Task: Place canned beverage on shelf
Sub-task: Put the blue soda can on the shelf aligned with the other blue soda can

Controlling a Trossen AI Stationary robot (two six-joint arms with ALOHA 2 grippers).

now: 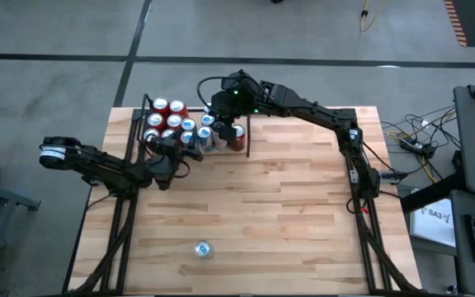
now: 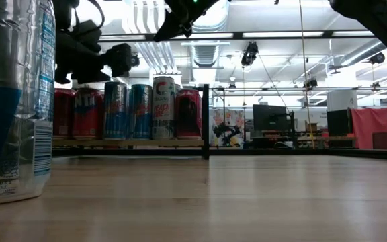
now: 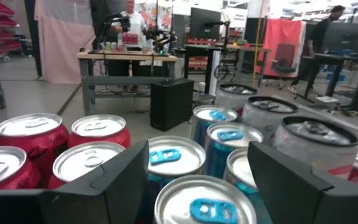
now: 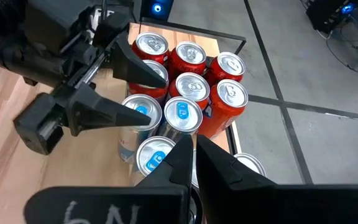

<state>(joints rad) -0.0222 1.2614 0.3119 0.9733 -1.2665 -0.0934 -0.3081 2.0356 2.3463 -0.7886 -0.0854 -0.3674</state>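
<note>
Several red and blue cans (image 1: 176,124) stand upright on the light wood plank of the black-framed shelf (image 2: 130,142) at the table's far left. My left gripper (image 1: 185,150) is open just above the near row, its fingers on either side of a blue-tabbed can top (image 3: 201,202); it also shows in the right wrist view (image 4: 146,96). My right gripper (image 1: 231,132) is shut and empty, hovering over the shelf's right end (image 4: 194,143). One more can (image 1: 203,248) stands alone near the table's front edge, large in the low view (image 2: 12,101).
The shelf's black end post (image 2: 206,121) stands right of the last red can (image 2: 188,113). Bare wood tabletop (image 1: 287,214) stretches between the shelf and the lone can. Beyond the table are desks, monitors and people in the room (image 3: 129,18).
</note>
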